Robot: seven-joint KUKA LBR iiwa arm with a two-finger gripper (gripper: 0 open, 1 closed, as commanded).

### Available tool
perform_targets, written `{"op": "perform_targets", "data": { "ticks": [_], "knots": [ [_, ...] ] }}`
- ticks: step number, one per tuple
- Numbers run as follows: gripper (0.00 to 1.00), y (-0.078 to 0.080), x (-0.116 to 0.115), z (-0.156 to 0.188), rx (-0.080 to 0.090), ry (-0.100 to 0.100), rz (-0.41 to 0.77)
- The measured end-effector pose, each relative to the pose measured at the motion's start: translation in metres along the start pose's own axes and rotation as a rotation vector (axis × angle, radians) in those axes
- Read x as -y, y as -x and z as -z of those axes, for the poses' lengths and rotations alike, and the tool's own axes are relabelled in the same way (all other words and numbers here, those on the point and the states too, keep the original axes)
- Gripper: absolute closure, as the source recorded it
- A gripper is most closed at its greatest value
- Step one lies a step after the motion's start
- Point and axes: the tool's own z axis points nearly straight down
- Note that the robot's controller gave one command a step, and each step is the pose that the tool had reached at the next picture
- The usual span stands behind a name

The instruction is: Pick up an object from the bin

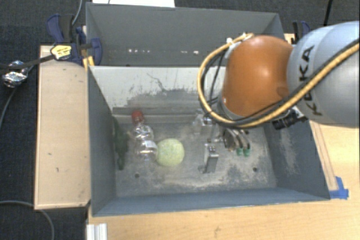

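End effector (pixel 209 161): low over bare bin floor, right of centre; I cannot tell how far it is open, and I see nothing in it.
Nearest thing: pale green ball (pixel 170 153), near on its left, apart from it, lying free.
Further left: clear bottle (pixel 142 135) with red cap, touching the ball; dark green thing (pixel 119 146) by the left wall.
Bin (pixel 185 191): the sloped walls probably let things gather on the floor.
Hidden: orange cover (pixel 256 81) hides the wrist; small green bit (pixel 243 151) below it, unclear what it is.
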Motion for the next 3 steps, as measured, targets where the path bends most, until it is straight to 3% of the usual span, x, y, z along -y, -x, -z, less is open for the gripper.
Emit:
{"op": "perform_targets", "data": {
  "ticks": [1, 2, 3],
  "knots": [
    [0.00, 0.002, 0.001, 0.004, 0.009, 0.001, -0.003],
    [0.00, 0.021, -0.023, -0.059, 0.011, 0.001, 0.066],
    [0.00, 0.026, -0.039, -0.075, 0.003, 0.000, 0.080]
  ]
}}
